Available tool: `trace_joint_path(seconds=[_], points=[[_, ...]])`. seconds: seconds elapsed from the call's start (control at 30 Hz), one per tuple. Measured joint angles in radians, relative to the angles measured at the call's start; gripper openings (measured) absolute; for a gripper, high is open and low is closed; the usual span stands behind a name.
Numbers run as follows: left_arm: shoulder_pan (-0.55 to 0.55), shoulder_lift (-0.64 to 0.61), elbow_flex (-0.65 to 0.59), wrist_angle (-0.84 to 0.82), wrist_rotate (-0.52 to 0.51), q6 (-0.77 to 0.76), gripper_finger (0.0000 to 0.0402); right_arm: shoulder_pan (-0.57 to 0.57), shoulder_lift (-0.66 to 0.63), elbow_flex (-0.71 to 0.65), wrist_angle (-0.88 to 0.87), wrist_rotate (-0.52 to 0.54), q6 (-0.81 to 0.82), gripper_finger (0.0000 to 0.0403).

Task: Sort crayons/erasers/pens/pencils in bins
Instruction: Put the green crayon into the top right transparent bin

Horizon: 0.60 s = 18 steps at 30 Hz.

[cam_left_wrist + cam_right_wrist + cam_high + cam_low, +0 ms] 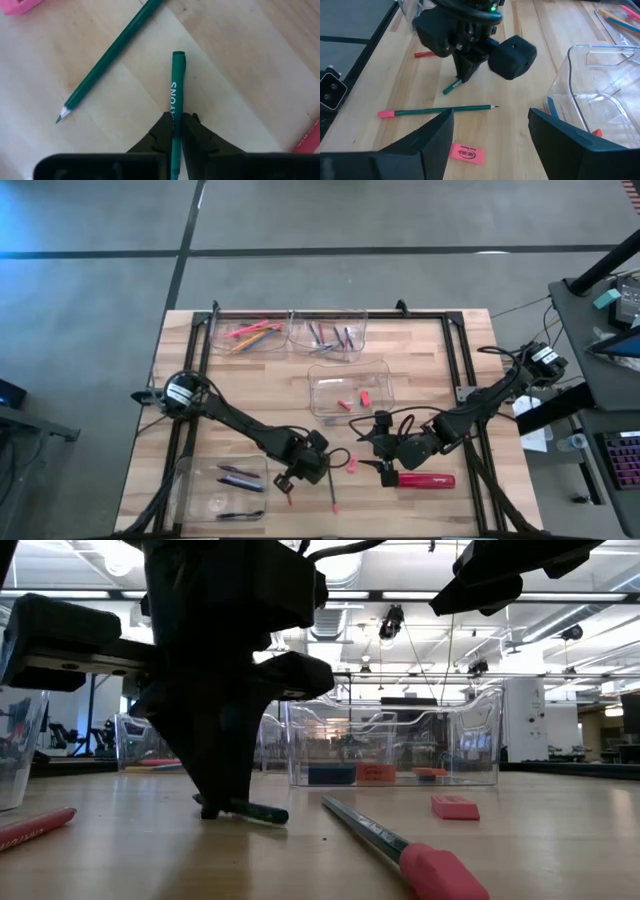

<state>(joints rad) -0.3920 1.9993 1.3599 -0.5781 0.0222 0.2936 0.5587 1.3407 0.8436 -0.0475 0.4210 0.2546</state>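
My left gripper (297,472) is shut on a green crayon (176,85) low over the table's near middle; it also shows in the right wrist view (464,75). A green pencil (437,110) with a pink end lies flat beside it. A pink eraser (467,153) lies flat on the table in front of my right gripper. My right gripper (492,142) is open and empty, hovering to the right of the eraser (352,466). Four clear bins show: pencils (250,335), pens (328,336), erasers (350,388), and crayons (222,488). My left gripper pinches the green crayon between its two fingers at the lettered part (174,116), well back from the free end. The fingers come from above, slanting down, and the crayon lies nearly level across their tips. The crayon slants only slightly down, its free end (447,91) at the tabletop.
A red crayon (424,54) lies on the table beyond my left gripper. A large red oblong object (425,479) lies just right of my right gripper. A black frame (330,312) runs along the table's far edge and sides.
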Motion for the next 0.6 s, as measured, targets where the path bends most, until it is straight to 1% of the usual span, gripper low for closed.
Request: trace_joint_path(seconds=[0.17,0.3,0.43,0.5,0.6], points=[[0.000,-0.055,0.014,-0.024,-0.016,-0.001,0.0003,0.000,0.000,0.000,0.000,0.000,0.000,0.0244],[0.000,-0.099,0.014,-0.072,-0.073,0.000,0.0002,0.000,0.000,0.000,-0.001,0.000,0.000,0.0244],[0.010,-0.171,0.014,-0.136,-0.205,0.008,0.0002,0.000,0.000,0.000,0.000,0.000,0.000,0.0244],[0.034,-0.208,0.014,-0.159,-0.266,0.012,0.0001,0.000,0.000,-0.001,0.000,0.000,0.000,0.0244],[0.088,-0.261,0.014,-0.162,-0.327,0.062,0.0001,0.000,0.000,-0.001,-0.001,0.000,0.009,0.0244]])
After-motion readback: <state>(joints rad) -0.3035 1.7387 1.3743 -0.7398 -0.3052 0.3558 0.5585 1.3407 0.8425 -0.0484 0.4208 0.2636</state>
